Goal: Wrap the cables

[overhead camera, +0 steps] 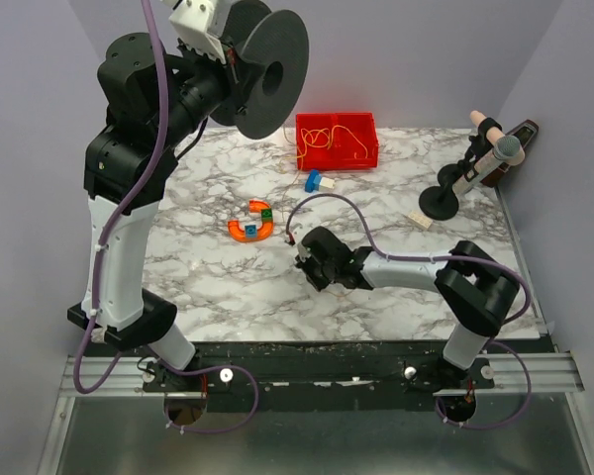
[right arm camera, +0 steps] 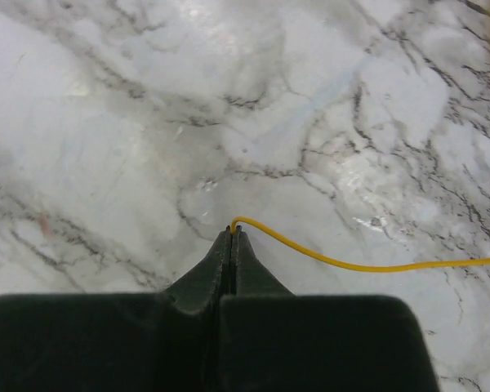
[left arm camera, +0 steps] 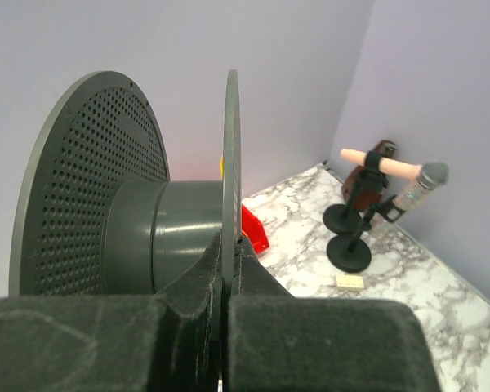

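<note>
Your right pincer [right arm camera: 232, 233] is pressed together on the thin yellow wire [right arm camera: 351, 263], just above the white marbled counter [right arm camera: 106, 122]; your left pincer [left arm camera: 229, 245] pinches the dark grey perforated plastic spool [left arm camera: 90, 188].

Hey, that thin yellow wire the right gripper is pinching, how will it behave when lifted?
Probably floppy: the yellow wire curves loosely across the marble table. Likely very light, being thread-thin. It might slip, since the right gripper pinches only its tip.
</note>
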`<state>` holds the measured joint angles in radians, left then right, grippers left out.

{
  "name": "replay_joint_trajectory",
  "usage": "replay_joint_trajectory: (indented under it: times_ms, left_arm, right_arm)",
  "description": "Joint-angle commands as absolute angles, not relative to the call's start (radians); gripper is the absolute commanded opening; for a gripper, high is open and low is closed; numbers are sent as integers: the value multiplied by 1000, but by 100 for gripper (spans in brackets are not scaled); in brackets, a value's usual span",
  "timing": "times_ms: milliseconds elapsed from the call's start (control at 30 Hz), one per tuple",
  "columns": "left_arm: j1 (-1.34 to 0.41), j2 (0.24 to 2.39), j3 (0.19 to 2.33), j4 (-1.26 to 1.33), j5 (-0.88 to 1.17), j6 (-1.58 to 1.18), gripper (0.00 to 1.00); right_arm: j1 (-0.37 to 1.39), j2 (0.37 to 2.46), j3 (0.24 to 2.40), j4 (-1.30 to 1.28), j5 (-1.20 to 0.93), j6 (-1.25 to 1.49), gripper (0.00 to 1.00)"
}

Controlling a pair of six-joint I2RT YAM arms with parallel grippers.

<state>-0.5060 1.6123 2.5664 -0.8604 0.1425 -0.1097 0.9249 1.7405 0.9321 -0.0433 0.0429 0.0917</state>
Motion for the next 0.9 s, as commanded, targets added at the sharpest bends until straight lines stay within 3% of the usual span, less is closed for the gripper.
replay_joint_trajectory:
  times_ms: [0, 300, 467, 867]
  left_arm:
    - [-442, 1620, 2534, -704, 49, -236, 0]
    - [-420, 1672, 2291, -502, -75, -127, 0]
    - [-422, 1666, 2126, -437, -63, -85, 0]
    - [-471, 1603, 1784, -456, 116, -5, 0]
  right_arm:
    - [1000, 1657, 1041, -196, -52, -105, 1]
    - [1278, 1508, 1365, -492, -264, -282, 1]
    - [1304, 1464, 1551, -574, -316, -291, 1]
    - [1278, 1345, 1799, -626, -23, -385, 1]
